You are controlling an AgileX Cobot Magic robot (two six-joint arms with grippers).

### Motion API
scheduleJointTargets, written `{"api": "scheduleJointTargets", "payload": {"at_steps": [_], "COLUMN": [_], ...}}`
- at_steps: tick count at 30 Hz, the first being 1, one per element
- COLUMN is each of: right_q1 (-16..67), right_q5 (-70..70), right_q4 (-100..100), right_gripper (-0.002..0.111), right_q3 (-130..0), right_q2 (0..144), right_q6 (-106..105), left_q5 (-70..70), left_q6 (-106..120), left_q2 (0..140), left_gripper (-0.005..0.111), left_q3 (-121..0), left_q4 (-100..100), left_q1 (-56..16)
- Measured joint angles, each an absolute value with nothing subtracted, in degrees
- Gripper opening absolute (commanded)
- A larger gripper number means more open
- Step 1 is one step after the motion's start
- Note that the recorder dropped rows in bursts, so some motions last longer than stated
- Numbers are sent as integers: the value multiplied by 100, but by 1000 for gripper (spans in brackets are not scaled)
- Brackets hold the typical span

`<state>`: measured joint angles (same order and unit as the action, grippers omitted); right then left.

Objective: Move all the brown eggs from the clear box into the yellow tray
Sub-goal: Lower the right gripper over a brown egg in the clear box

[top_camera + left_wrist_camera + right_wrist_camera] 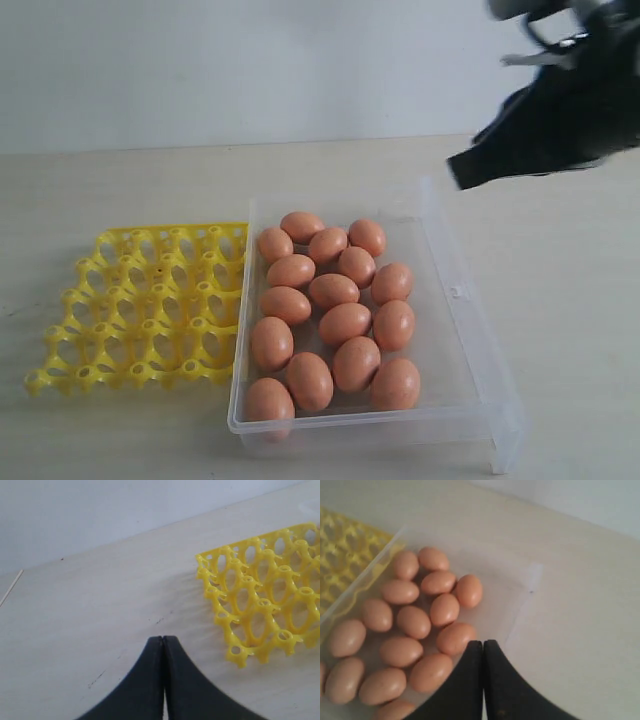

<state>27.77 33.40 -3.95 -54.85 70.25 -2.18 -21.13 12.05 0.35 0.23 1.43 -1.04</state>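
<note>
Several brown eggs (333, 290) (413, 621) lie packed together in the clear box (459, 300) (516, 605) at the table's centre. The yellow tray (150, 305) (265, 605) (342, 555) sits against the box's left side, its cups holding nothing. My right gripper (462, 170) (483, 642) hangs shut and empty high above the box's far right corner. My left gripper (163, 638) is shut with nothing between its fingers, over bare table beside a corner of the tray; the exterior view does not show it.
A pale wooden table (560, 260) carries everything, with a white wall (250, 60) behind. The box's clear hinged flap (480, 330) lies along its right side. Bare table stretches to the right of the box and in front of the tray.
</note>
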Motion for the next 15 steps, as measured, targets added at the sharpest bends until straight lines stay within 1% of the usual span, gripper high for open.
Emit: {"api": "scheduleJointTargets", "payload": {"at_steps": [3,5,6,8,13,14,15], "right_q1": [3115,3301,3384,3523,3734,3777,3809], "right_q5": [4169,4783,5021,5543,6364,6446,6480], "right_q4": [-377,-301,-262,-122,217,246,259], "right_gripper": [0,5,9,18,55,61,64], "right_q3": [-6400,-6963,-7203,-7610,-8253,-8325,-8378], "right_q2": [8157,8828,9072,9629,10591,10736,10862], "right_q6": [-765,-1258,-1451,-1848,-2293,-2348,-2424], "left_q5": [-2113,-2113,-2113,-2113,-2113,-2113,-2113], "left_q6": [1205,1205,1205,1205,1205,1205,1205], "left_q2": [35,35,35,35,35,35,35], "left_gripper": [0,0,0,0,0,0,0], "left_q3": [23,23,23,23,23,23,23], "left_q4": [143,143,143,143,143,143,143], "left_q1": [-104,-104,-104,-104,-104,-104,-104]}}
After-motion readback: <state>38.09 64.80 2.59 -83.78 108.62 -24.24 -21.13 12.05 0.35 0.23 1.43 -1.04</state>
